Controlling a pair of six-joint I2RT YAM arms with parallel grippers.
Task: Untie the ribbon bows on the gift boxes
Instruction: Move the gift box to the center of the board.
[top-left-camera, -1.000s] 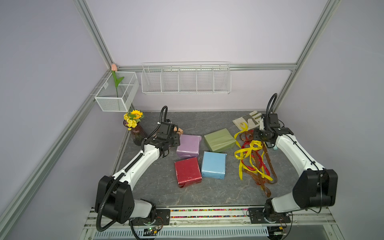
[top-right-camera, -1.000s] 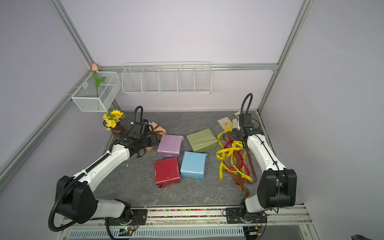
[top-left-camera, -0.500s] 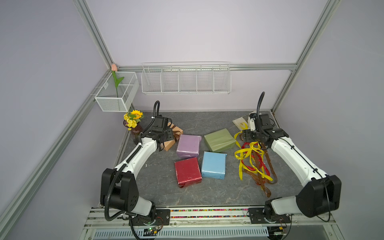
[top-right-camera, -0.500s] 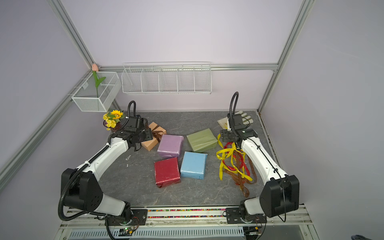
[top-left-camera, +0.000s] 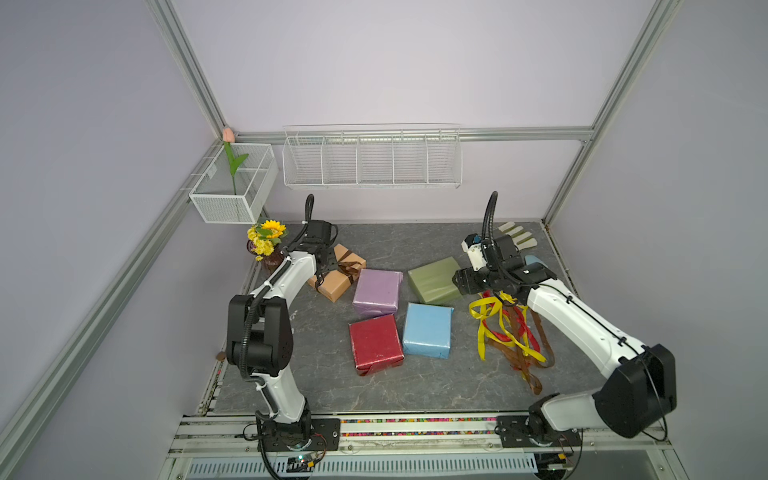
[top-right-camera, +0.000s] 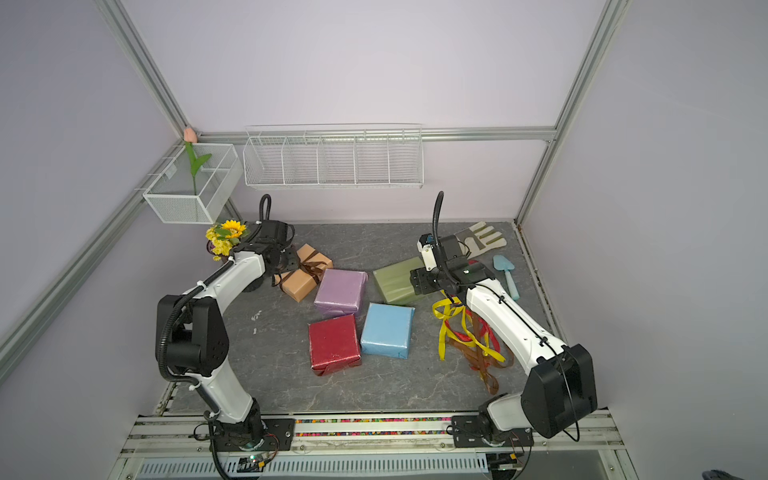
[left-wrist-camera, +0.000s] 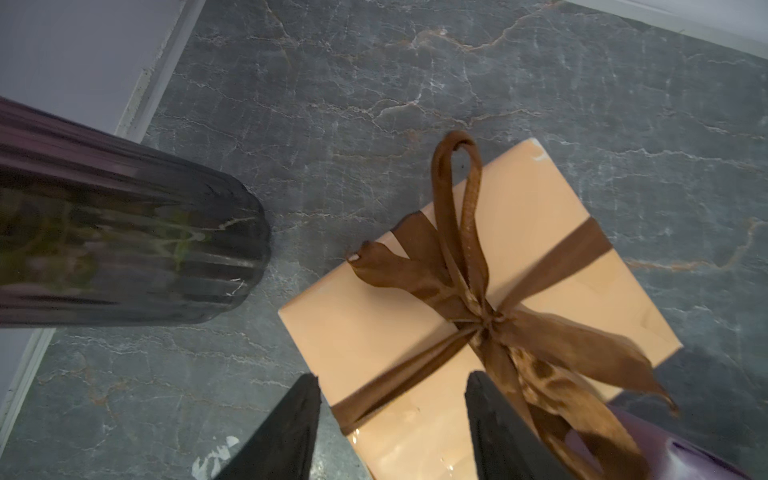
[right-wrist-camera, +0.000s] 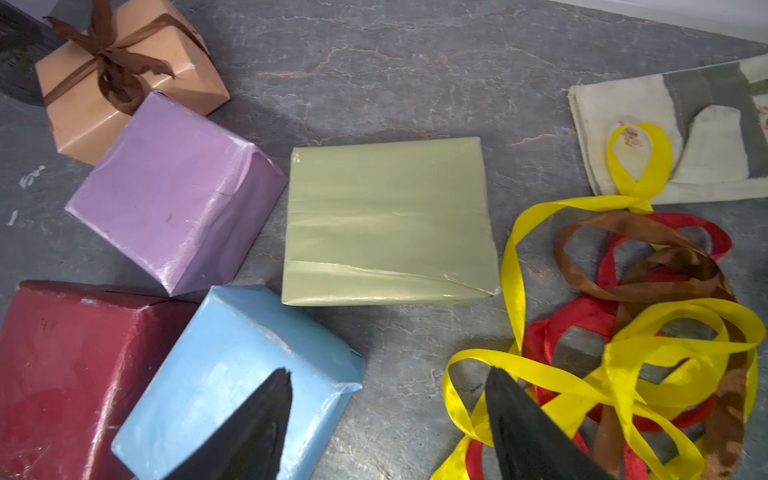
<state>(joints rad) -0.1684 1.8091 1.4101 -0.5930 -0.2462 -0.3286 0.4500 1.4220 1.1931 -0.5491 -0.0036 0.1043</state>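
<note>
Brown ribbon was tied in a bow (left-wrist-camera: 478, 320) across the tan box (left-wrist-camera: 365, 332), the only bow left knotted. That box sat at the back of the table (left-wrist-camera: 415, 83), just beside a dark vase (left-wrist-camera: 124, 249) and touching the lilac box (right-wrist-camera: 178, 195) at one corner. One loop of the bow stood up and its tails spread over the paper, so a free end was probably the easiest thing to pull.

Around it, the lilac, green (right-wrist-camera: 386, 220), blue (right-wrist-camera: 232, 365) and red (right-wrist-camera: 70, 357) boxes lay bare in a loose cluster. The loose ribbons (right-wrist-camera: 648, 291), yellow, red and brown, were heaped together on the right, next to a work glove (right-wrist-camera: 665, 137), likely kept apart so they would not snag the boxes.

The left gripper (left-wrist-camera: 392, 376) hung over the tan box with its jaws well apart and nothing between them. One finger was close to a tail of the bow, though whether it touched it could not be told. It looked lined up to close on the ribbon.

The right gripper (right-wrist-camera: 388, 370) hovered over the right edge of the green box, next to the ribbon heap, jaws spread wide, holding nothing.
</note>
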